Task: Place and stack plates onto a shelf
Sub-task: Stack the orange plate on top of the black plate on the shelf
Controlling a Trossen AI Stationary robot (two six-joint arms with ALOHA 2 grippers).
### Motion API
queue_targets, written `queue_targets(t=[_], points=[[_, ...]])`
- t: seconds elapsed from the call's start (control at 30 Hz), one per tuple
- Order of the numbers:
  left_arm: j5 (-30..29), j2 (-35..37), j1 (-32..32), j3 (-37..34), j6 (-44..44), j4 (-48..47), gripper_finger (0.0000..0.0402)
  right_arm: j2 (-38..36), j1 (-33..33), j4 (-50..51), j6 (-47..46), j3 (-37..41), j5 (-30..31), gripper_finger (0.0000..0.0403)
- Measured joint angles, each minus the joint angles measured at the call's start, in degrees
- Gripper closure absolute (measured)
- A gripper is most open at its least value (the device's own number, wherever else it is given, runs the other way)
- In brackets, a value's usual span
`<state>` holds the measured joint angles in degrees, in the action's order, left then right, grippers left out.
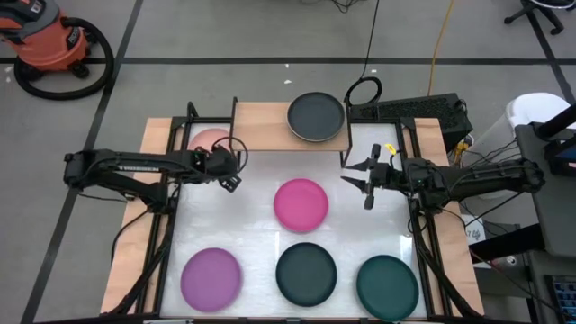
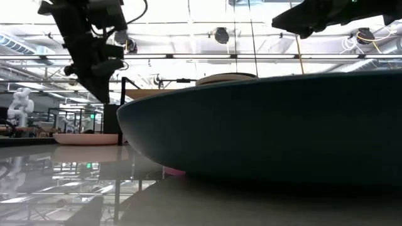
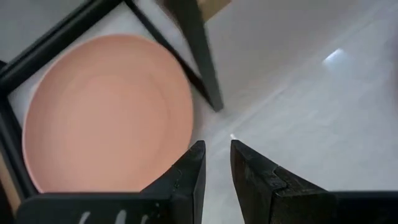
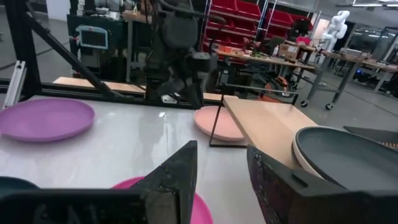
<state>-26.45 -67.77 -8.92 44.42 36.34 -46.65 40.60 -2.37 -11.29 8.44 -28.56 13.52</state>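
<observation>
White tabletop (image 1: 256,211) is seen; left gripper (image 1: 232,178), fingers slightly parted and empty, is poised beside salmon pink plate (image 1: 211,139) left of the shelf (image 1: 261,126); right gripper (image 1: 357,177) is spread open, empty, near the shelf.

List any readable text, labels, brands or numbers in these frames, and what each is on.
None readable.
Left gripper: pale marks on its body, cut off by the picture's edge, unreadable.
Small screen in the room behind the table: too small to read.
The plates and the shelf carry no markings.
</observation>
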Motion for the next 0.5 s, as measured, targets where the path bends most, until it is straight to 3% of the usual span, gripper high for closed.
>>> queue_targets(t=[0.5], points=[[1.3,-11.2,-3.8,-0.1,-7.3,1.7,0.032,0.0,0.0,0.4,-0.2,0.0,-0.1,0.0282]])
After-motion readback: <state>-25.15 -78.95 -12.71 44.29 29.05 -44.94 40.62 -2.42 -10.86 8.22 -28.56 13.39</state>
